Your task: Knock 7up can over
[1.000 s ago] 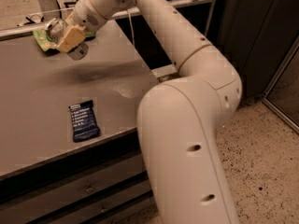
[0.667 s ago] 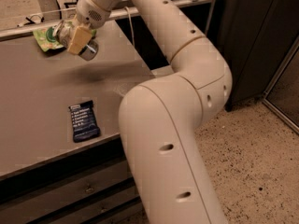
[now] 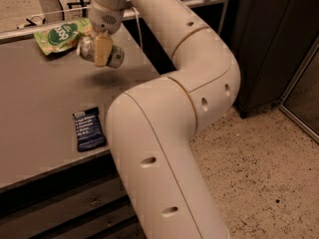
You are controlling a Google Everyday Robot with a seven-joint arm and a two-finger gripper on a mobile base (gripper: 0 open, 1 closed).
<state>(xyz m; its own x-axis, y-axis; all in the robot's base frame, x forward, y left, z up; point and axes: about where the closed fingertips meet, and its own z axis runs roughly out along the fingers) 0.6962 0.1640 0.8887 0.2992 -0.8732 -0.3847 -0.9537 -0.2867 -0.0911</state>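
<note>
The grey table (image 3: 45, 113) carries a flat green snack bag (image 3: 60, 36) at its far edge and a dark blue wrapped bar (image 3: 88, 128) near its front edge, well apart. Above the table's far part hangs the gripper (image 3: 102, 53), its fingers clasping the 7up can (image 3: 115, 58) sideways.

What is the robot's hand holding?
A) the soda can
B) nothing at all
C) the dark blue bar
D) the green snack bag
A: the hand, up over the far part of the table, is shut on the 7up can, which is tipped sideways, while the green snack bag and the dark blue bar lie on the table untouched.
</note>
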